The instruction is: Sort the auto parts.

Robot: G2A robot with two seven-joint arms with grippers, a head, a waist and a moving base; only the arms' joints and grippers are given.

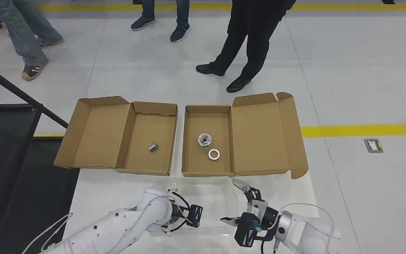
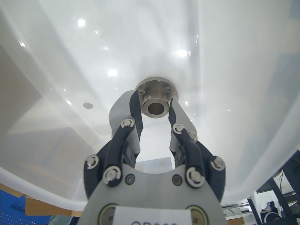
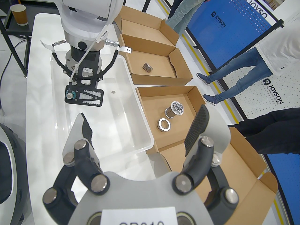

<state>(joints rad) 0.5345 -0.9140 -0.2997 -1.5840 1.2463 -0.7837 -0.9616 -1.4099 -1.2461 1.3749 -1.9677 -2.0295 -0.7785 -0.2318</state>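
A flanged metal bushing (image 2: 155, 105) stands on the floor of a white bin (image 2: 140, 36). My left gripper (image 2: 154, 110) is part open around its hub, a finger to each side. From the right wrist view, the left gripper (image 3: 83, 94) points down into the white bin (image 3: 140, 122). My right gripper (image 3: 143, 113) hangs open and empty above the bin's corner, near the right cardboard box (image 3: 192, 94). That box holds a finned metal cylinder (image 3: 174, 110) and a metal ring (image 3: 164, 124). The left cardboard box (image 3: 164, 47) holds a small metal block (image 3: 147, 67).
Both boxes (image 1: 152, 136) (image 1: 209, 141) lie open at the table's far edge, flaps spread outward. A small dark speck (image 2: 88, 105) sits on the bin floor. A paper cup (image 3: 18, 13) stands on a black cart beside the table. People stand on the floor beyond the boxes.
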